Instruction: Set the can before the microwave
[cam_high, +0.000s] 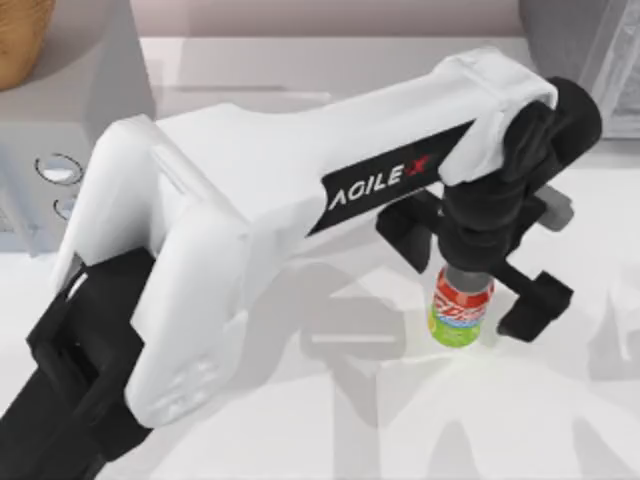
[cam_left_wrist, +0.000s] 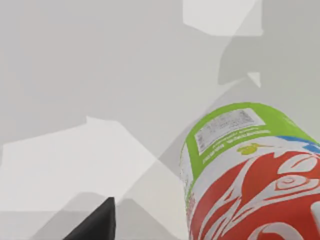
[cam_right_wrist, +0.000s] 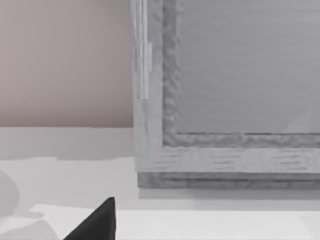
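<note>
The left gripper (cam_high: 480, 290) hangs right of the tabletop's (cam_high: 300, 420) centre, at about 4 o'clock from the middle, its jaws spread and released. The can (cam_high: 460, 308) stands upright between them, directly beneath the wrist, one finger (cam_high: 535, 305) at its 3 o'clock, apart from it. The microwave (cam_high: 60, 130) sits far off at 10 o'clock. Right gripper: cannot tell whether clenched or released; its wrist view faces a speckled grey box (cam_right_wrist: 225, 100).

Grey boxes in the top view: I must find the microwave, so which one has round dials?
The microwave, the light grey box at the table's left, has two silver dials on its panel; the darker speckled box at far right shows none.
</note>
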